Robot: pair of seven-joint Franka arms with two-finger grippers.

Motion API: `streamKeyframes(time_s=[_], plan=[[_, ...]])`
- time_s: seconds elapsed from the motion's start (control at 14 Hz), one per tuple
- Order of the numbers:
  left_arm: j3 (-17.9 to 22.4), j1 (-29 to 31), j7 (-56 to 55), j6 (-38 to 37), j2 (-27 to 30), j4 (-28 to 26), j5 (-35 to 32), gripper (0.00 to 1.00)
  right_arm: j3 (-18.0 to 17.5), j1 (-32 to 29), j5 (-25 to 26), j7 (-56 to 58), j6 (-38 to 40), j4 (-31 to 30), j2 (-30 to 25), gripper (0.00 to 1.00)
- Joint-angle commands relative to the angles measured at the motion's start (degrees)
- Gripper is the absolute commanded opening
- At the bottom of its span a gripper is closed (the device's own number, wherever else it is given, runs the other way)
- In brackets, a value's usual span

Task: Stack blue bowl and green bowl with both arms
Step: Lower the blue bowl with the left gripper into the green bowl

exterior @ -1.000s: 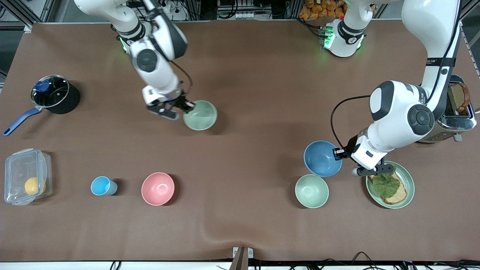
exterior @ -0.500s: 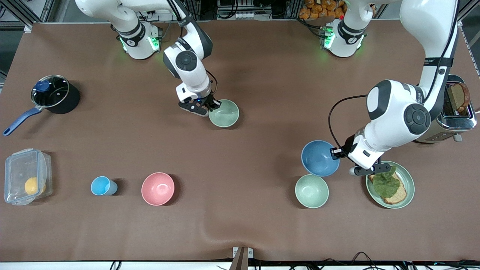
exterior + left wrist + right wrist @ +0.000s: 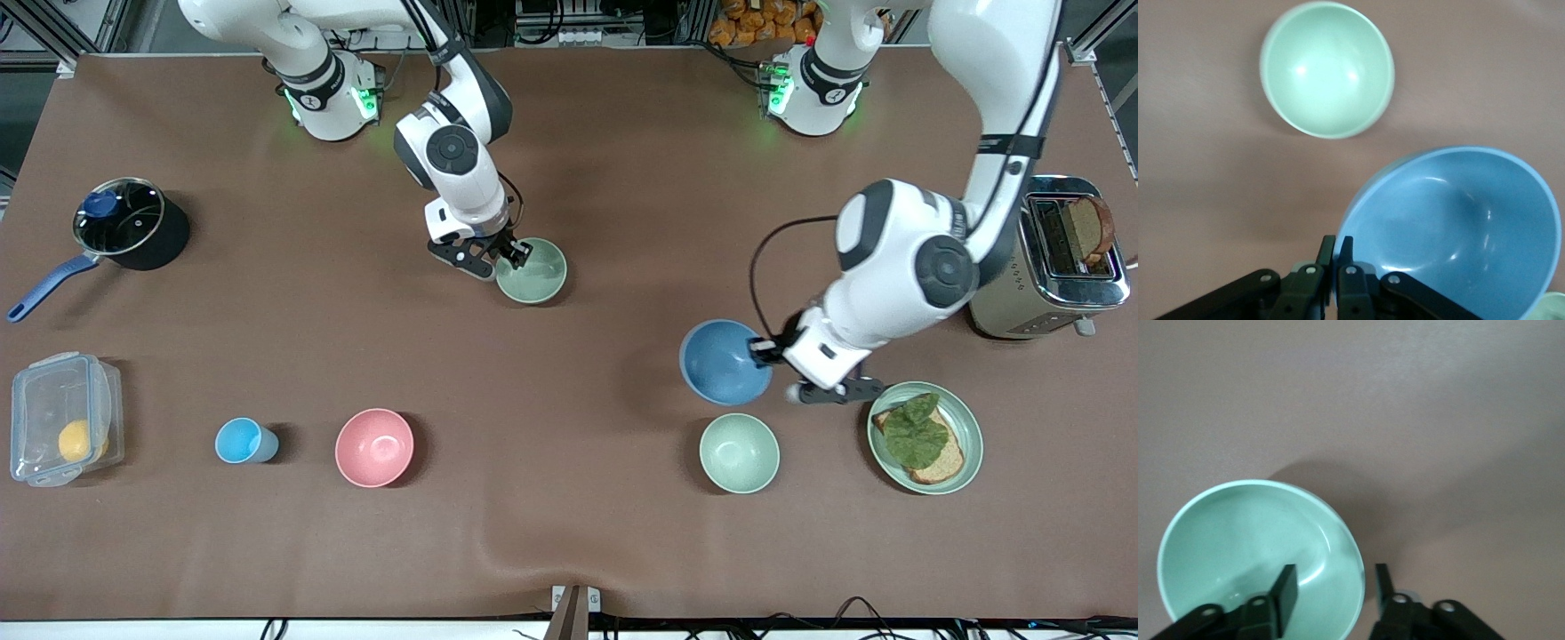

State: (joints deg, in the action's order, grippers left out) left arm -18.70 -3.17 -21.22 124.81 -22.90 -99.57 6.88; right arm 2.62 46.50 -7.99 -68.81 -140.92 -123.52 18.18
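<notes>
The left tool [image 3: 763,349] is clenched on the rim of the blue bowl [image 3: 725,362], holding it tilted over the tabletop [image 3: 605,178] just above the mint bowl [image 3: 739,452]. The right tool [image 3: 514,256] is released, fingers straddling the rim of the green bowl [image 3: 532,271], which sits well apart from the mint bowl, toward the right arm's end.

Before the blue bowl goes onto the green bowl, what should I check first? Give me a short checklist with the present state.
1. The left gripper is shut on the rim of the blue bowl: ok.
2. The blue bowl is held level: not ok, tilted.
3. The green bowl is upright on the table: ok.
4. The right gripper is away from the green bowl: not ok, its open fingers straddle the rim.
5. The blue bowl is over the green bowl: not ok, apart.
</notes>
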Motion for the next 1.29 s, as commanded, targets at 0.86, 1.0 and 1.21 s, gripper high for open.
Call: streamKeyframes(time_s=[0.86,1.0,1.21], plan=[[-6.3,-16.1,-22.3,7.3,-1.7,-5.5,0.7,0.0,0.3,-15.1,-34.5,2.6,9.8,6.2,7.3,1.0],[-6.1,-19.0,-25.1,9.9,-3.5,-5.5,0.5,0.0,0.4,-16.4,-43.3,11.3,9.8,4.5,7.7,1.0],[-5.9,-21.3,-28.3,11.8,-6.2,-3.9,-1.2,0.0,0.4,-16.4,-47.6,12.7,9.2,4.3,8.8,1.0]])
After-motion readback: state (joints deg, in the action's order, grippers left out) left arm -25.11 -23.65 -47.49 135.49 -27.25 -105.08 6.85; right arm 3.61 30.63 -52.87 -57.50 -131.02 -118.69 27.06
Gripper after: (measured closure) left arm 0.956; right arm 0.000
